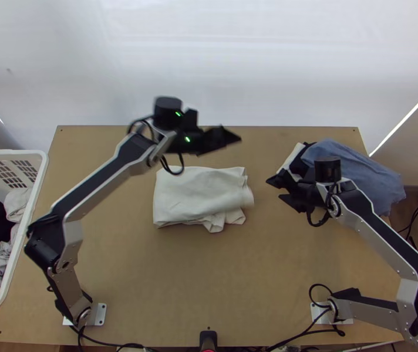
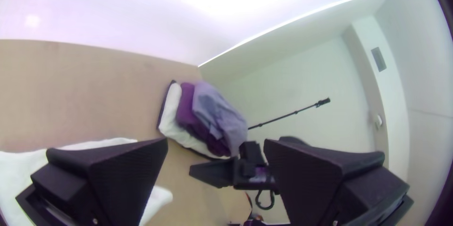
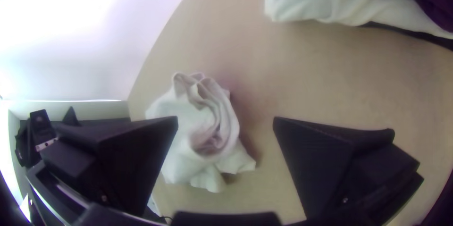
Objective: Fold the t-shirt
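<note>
My left gripper (image 1: pixel 223 139) is above the table's far part, just beyond the t-shirt. Seen from its wrist, the left gripper (image 2: pixel 215 141) is open, nothing between its fingers. Right of the shirt stands my right gripper (image 1: pixel 276 189); in its own wrist view the right gripper (image 3: pixel 226 118) has its fingers wide apart and empty. The white t-shirt (image 1: pixel 194 196) lies mid-table as a compact folded bundle, with loose layers at its right end and near edge. Those rolled layers of the t-shirt (image 3: pixel 191 108) face the right wrist camera. Neither gripper touches it.
A pile of clothes (image 1: pixel 356 170), blue on top with purple and white beneath, rests at the table's far right. The white basket (image 1: pixel 9 153) of dark and light clothes stands at the left edge. Bare wood (image 1: pixel 209 281) lies nearer than the shirt.
</note>
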Robot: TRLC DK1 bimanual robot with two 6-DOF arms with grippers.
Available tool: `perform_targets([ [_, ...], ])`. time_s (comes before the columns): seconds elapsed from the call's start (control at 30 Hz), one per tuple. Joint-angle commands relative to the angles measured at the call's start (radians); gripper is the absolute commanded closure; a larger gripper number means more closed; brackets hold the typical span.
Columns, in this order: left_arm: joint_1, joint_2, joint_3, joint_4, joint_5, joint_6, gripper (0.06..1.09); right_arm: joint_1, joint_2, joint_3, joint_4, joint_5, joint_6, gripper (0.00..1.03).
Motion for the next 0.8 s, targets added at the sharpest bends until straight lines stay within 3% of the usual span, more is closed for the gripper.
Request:
perform_targets([
  [0.0, 0.105, -0.043, 0.085, 0.011, -0.003, -0.101, 0.10, 0.041, 0.046, 0.000, 0.046, 0.003, -0.001, 0.09],
  [0.1, 0.151, -0.052, 0.073, -0.034, -0.005, -0.090, 0.10, 0.058, 0.079, 0.016, 0.049, 0.006, -0.001, 0.08],
  [0.23, 0.227, -0.035, -0.001, -0.134, -0.026, 0.024, 0.10, 0.084, 0.143, 0.036, 0.060, 0.005, -0.001, 0.05],
  [0.43, 0.309, -0.106, -0.160, -0.134, -0.028, 0.097, 0.10, 0.157, 0.255, 0.076, 0.110, 0.006, -0.009, 0.04],
  [0.57, 0.340, -0.140, -0.222, -0.134, -0.034, 0.128, 0.10, 0.193, 0.378, 0.191, 0.110, 0.112, -0.024, 0.05],
  [0.77, 0.363, -0.158, -0.233, -0.134, -0.038, 0.129, 0.10, 0.197, 0.493, 0.299, 0.075, 0.123, -0.029, 0.05],
])
